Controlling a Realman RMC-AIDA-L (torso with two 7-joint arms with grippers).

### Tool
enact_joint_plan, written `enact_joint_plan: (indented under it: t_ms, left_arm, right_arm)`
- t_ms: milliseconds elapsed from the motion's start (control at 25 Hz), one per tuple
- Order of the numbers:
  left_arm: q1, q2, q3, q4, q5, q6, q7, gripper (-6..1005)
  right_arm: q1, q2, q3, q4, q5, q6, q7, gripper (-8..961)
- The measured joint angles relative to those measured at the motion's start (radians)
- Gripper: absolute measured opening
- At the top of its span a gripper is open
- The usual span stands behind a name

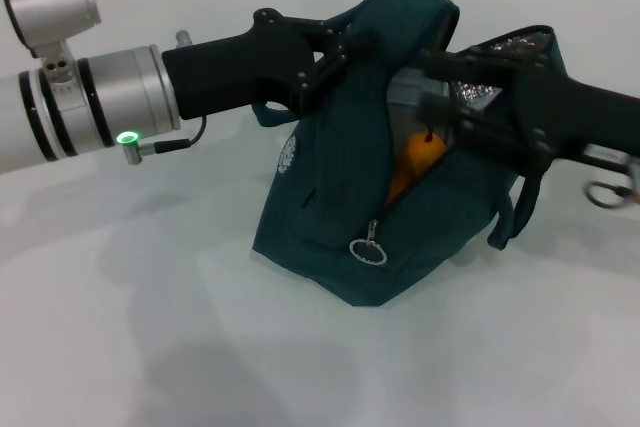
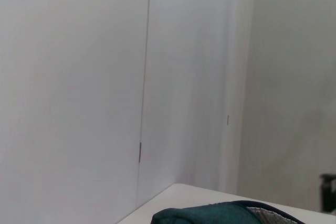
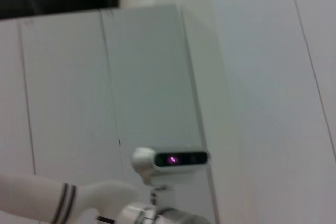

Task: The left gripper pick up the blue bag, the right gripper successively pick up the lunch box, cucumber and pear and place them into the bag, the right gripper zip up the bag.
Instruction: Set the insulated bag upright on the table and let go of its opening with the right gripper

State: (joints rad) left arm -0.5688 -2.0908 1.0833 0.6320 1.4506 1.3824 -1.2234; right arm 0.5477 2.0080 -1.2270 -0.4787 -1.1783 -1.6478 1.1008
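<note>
The blue bag [image 1: 330, 217] stands on the white table, its mouth open toward the right. My left gripper [image 1: 345, 45] is shut on the bag's fabric at the upper left and holds it up. The right gripper [image 1: 432, 82] reaches in from the right, open, with its fingers at the bag's mouth. Just below them the orange pear [image 1: 415, 162] sits inside the opening. A pale grey edge, apparently the lunch box [image 1: 405, 92], shows deeper in. The cucumber is hidden. The zipper's ring pull [image 1: 367, 250] hangs on the front. The left wrist view catches only the bag's top [image 2: 210, 216].
The white table [image 1: 150, 327] spreads around the bag on the near and left sides. A loop of cable [image 1: 603, 192] hangs beneath the right arm. A loose bag strap [image 1: 510, 217] dangles at the right. Both wrist views mostly face the walls.
</note>
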Motion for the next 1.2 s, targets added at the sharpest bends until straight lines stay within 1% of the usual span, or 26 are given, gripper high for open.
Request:
enact_joint_plan:
  t_ms: [80, 120, 320, 360, 440, 520, 600, 640, 720, 880, 920, 960, 1080, 1200]
  left_arm:
    - [0.002, 0.000, -0.003, 0.000, -0.001, 0.000, 0.001, 154]
    - [0.004, 0.000, -0.003, 0.000, -0.001, 0.000, 0.001, 154]
    - [0.013, 0.000, -0.004, -0.001, -0.001, -0.001, 0.001, 156]
    - [0.015, 0.000, -0.004, -0.001, -0.001, 0.000, 0.001, 156]
    - [0.016, 0.000, -0.002, -0.001, -0.001, -0.001, 0.001, 156]
    - [0.015, 0.000, -0.001, -0.001, 0.000, 0.000, 0.001, 157]
    - [0.012, 0.000, 0.000, -0.002, 0.000, 0.000, 0.000, 157]
    - [0.010, 0.000, 0.001, -0.003, 0.001, 0.000, -0.001, 158]
    - [0.005, 0.000, 0.001, -0.003, 0.000, 0.000, -0.003, 158]
    - [0.003, 0.000, 0.001, -0.003, 0.001, 0.000, -0.007, 159]
    - [0.003, 0.000, 0.001, -0.003, 0.001, 0.000, -0.007, 159]
    - [0.003, 0.000, 0.001, -0.004, 0.001, 0.000, -0.008, 160]
    - [0.003, -0.001, 0.001, -0.010, 0.000, 0.000, -0.007, 160]
    - [0.007, -0.002, 0.001, -0.016, -0.001, 0.000, -0.003, 161]
  right_arm:
    - [-0.038, -0.015, 0.005, -0.031, 0.000, -0.051, -0.015, 263]
    - [-0.065, -0.029, 0.006, -0.054, -0.007, -0.079, -0.018, 281]
    - [-0.165, -0.101, 0.008, -0.128, -0.105, -0.156, -0.013, 479]
    - [-0.185, -0.112, 0.011, -0.128, -0.117, -0.161, -0.014, 480]
    - [-0.221, -0.122, 0.030, -0.124, -0.135, -0.153, -0.017, 482]
    - [-0.245, -0.117, 0.067, -0.120, -0.169, -0.123, -0.018, 484]
    - [-0.259, -0.096, 0.115, -0.117, -0.224, -0.076, -0.018, 484]
    - [-0.263, -0.080, 0.132, -0.117, -0.252, -0.049, -0.019, 484]
    - [-0.258, -0.059, 0.140, -0.116, -0.295, -0.005, -0.019, 484]
    - [-0.222, -0.011, 0.138, -0.116, -0.376, 0.065, -0.020, 484]
    - [-0.210, -0.003, 0.129, -0.114, -0.387, 0.074, -0.020, 485]
    - [-0.200, 0.001, 0.118, -0.111, -0.393, 0.077, -0.020, 485]
    - [-0.178, 0.002, 0.085, -0.100, -0.398, 0.082, -0.021, 485]
    - [-0.173, 0.003, 0.081, -0.095, -0.396, 0.085, -0.021, 485]
